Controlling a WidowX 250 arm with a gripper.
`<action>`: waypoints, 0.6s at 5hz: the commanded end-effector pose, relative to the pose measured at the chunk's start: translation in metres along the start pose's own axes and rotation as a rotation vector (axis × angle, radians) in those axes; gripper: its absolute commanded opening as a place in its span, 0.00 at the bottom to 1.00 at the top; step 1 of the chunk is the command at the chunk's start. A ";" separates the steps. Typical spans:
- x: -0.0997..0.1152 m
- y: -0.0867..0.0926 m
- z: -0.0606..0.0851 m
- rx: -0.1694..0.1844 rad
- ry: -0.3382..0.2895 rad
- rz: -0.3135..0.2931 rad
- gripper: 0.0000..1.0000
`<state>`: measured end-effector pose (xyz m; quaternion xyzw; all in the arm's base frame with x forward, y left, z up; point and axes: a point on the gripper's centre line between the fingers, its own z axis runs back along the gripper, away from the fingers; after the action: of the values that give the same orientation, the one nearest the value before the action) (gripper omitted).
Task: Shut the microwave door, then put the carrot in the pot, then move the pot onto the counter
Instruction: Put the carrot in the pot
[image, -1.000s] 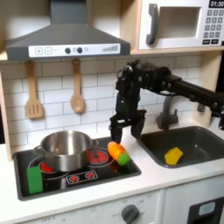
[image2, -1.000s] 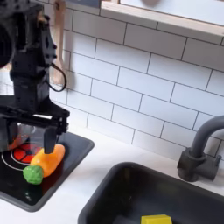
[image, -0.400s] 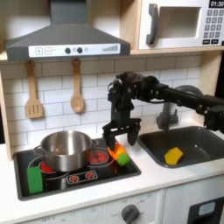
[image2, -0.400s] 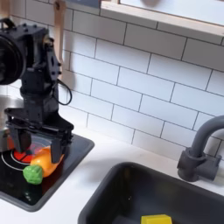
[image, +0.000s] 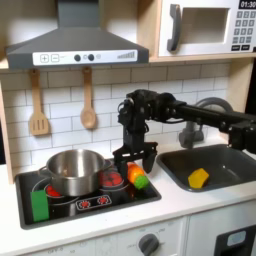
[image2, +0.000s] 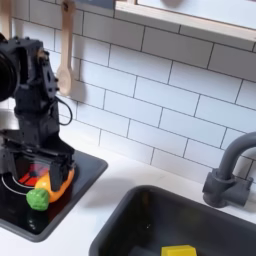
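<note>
On the hob, the carrot (image2: 48, 186) lies between the wide-open pincer's (image2: 40, 176) fingers — ungripped.

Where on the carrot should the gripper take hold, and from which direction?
Grip the carrot across its orange body, coming straight down. It lies flat on the black hob, green end toward the front edge. The open gripper already straddles the body, beside the pot.
</note>
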<state>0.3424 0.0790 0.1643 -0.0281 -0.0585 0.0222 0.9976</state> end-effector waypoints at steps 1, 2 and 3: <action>-0.004 -0.001 -0.008 -0.002 0.015 -0.040 1.00; -0.007 -0.002 -0.013 0.000 0.029 -0.035 1.00; -0.004 -0.004 -0.017 -0.006 0.033 -0.024 1.00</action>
<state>0.3379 0.0780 0.1418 -0.0316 -0.0329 0.0139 0.9989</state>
